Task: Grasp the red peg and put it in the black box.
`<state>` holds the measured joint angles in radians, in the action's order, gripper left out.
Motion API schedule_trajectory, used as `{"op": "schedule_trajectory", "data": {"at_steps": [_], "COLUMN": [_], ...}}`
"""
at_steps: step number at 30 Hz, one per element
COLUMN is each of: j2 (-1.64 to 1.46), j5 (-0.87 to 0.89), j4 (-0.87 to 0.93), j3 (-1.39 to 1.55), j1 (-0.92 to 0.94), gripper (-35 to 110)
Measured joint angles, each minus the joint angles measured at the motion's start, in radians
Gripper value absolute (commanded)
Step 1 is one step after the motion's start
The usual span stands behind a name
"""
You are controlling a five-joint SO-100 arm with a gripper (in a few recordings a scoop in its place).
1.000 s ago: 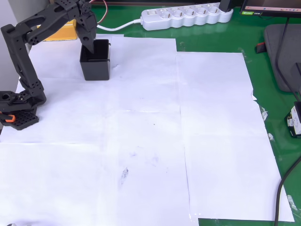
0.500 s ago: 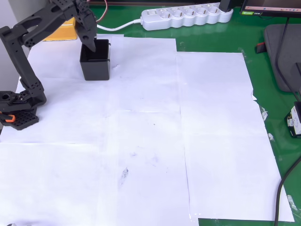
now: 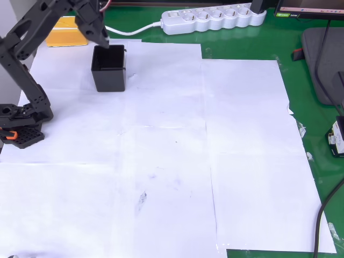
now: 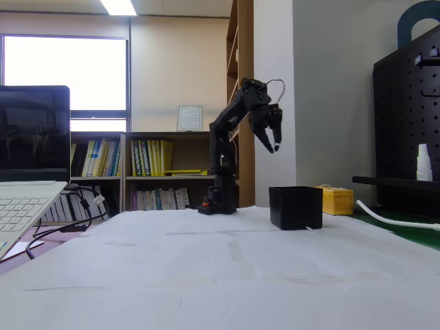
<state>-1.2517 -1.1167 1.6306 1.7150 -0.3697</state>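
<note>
you are holding the gripper well above the black box, which is sitting upright on the white paper near the arm's base, with the yellow block just behind it; judging from that layout, the box is standing open side up so that something can be dropped straight in, and the arm is hanging clear of its rim, touching nothing. in the fixed view the gripper's fingers are pointing down and tilting toward the box, with no red showing between them, so i am judging the pincer to be holding nothing; whether the jaws are parted or closed i cannot tell, since both views are showing them too small and dark. the red peg is not lying on the paper; it may be resting inside the box, where the dark interior is hiding everything.
</note>
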Motion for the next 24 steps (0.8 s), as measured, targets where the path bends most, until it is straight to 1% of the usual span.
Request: {"op": "schedule_trajectory", "data": {"at_steps": [6,15,18,21,24], "j2": [0.318,0.81,0.936,1.054,1.166], "j5": [-0.173,-0.304,-0.331,-0.396,-0.425], "j4": [-0.164,-0.35,-0.387,-0.396,-0.399], "j3": [-0.506,-1.192,-1.345,-1.477,-1.566], "j1": [0.149,0.221,0.256,0.288,0.322], "gripper": [0,0,0,0,0]}}
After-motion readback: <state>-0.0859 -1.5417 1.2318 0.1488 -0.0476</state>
